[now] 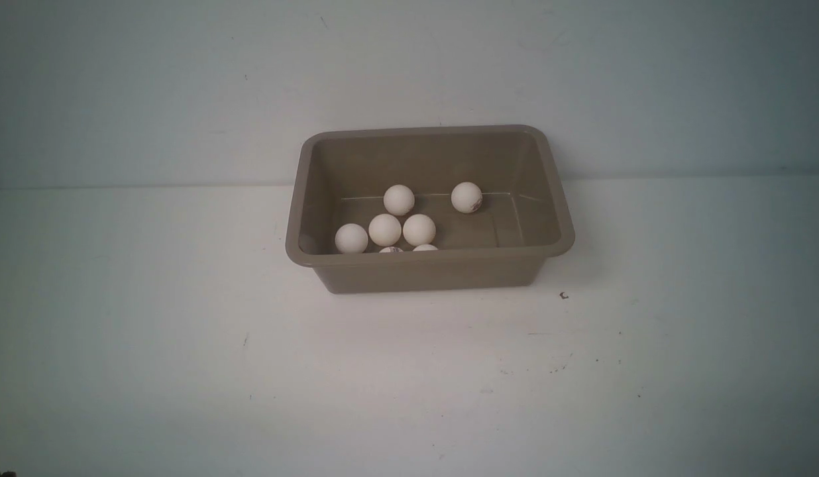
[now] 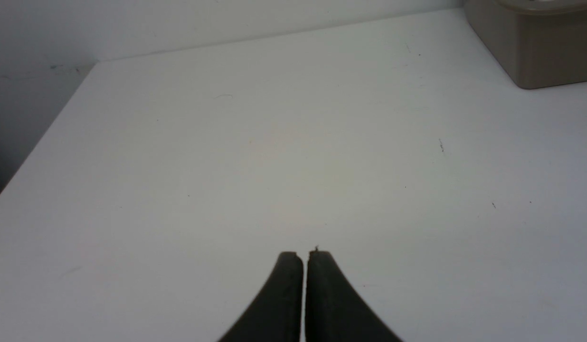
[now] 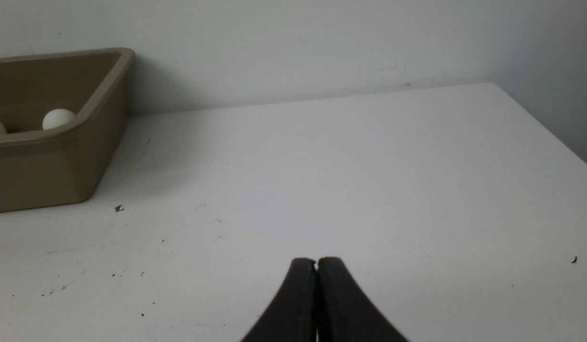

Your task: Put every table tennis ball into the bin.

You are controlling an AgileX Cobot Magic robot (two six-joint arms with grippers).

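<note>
The taupe-brown bin (image 1: 429,268) stands at the middle of the white table, against the wall. Several off-white table tennis balls lie inside it: most cluster at its left, such as one (image 1: 385,229), and one with a dark mark (image 1: 466,197) sits apart towards the right. Two more peek over the front rim. No arm shows in the front view. My left gripper (image 2: 305,254) is shut and empty above bare table, the bin's corner (image 2: 535,52) far off. My right gripper (image 3: 317,261) is shut and empty too, with the bin (image 3: 51,166) and a ball (image 3: 57,118) well away.
The white table (image 1: 184,371) carries small dark specks, one (image 1: 564,295) just in front of the bin's right corner. The table's left edge (image 2: 42,142) and right edge (image 3: 545,128) show in the wrist views. A pale wall rises behind the bin.
</note>
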